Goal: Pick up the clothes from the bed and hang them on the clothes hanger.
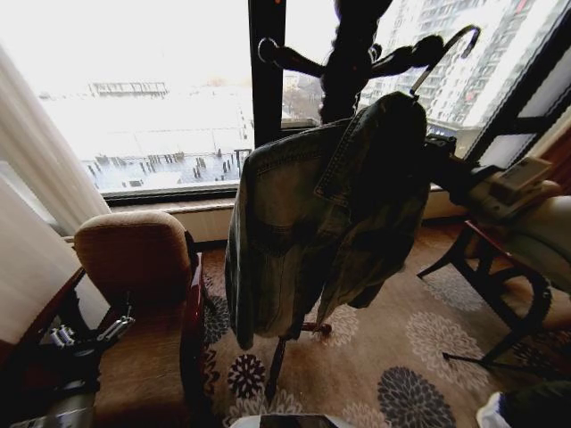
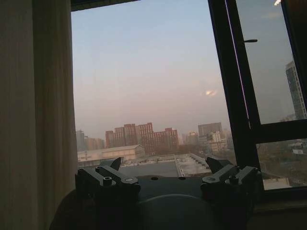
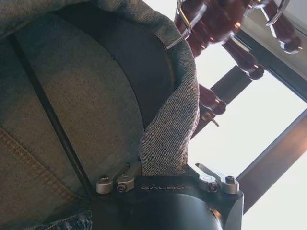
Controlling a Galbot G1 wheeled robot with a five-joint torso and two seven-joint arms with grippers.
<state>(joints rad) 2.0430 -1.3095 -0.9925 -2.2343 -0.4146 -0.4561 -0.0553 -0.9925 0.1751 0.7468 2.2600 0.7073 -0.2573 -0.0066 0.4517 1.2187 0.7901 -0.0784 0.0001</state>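
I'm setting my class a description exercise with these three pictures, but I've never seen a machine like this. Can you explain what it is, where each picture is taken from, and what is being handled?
This is a wheeled robot with two arms, each ending in an end effector, a two-fingered grasping part. The wide picture comes from a camera on its head. In it a faded denim jacket hangs on a thin black clothes hanger, whose silver hook sits at a peg of a wooden coat stand by the window. A brown armchair stands to the left. The other two pictures come from cameras on the wrists. The left end effector is open and empty, low by the armchair. The right end effector is up at the jacket, fingers closed, with the jacket's edge between them.
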